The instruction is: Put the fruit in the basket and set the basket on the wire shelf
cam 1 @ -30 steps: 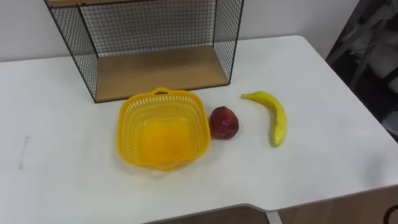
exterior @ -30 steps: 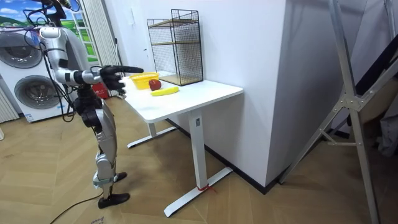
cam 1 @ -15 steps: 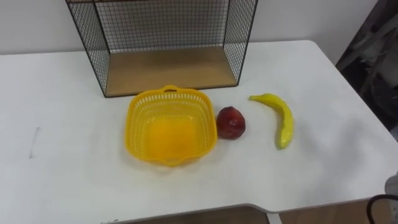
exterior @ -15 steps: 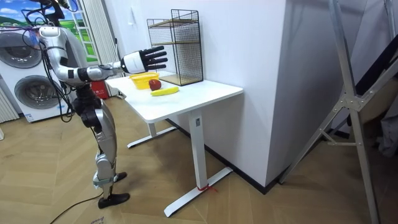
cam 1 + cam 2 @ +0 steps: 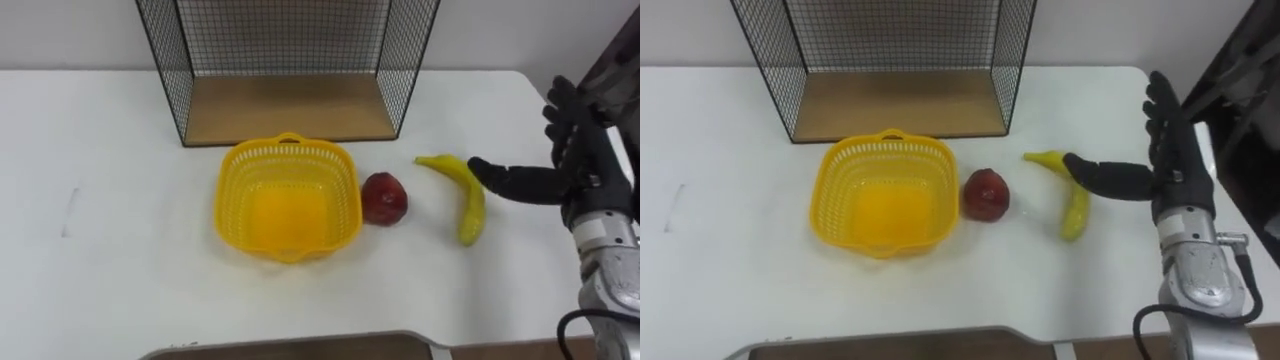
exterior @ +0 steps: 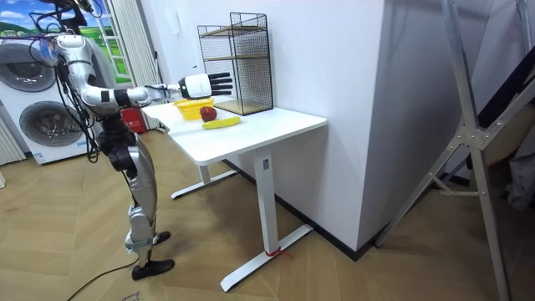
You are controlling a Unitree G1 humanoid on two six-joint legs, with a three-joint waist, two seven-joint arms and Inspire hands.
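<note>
Left eye view: right hand [image 5: 588, 172] spread near right table [image 5: 100, 270] edge, thumb by banana [image 5: 468, 198]; basket [image 5: 288, 200] mid-table.

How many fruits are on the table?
2. A red fruit lies just right of the yellow basket, and a banana lies farther right, by the robot's open right hand. The basket is empty, so none hide inside.

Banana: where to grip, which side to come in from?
Grip the banana mid-length, across its width, from above and the right. It lies flat on the table, lengthwise front to back; the apple sits apart on its left, and the open right robot hand hangs on its right.
</note>
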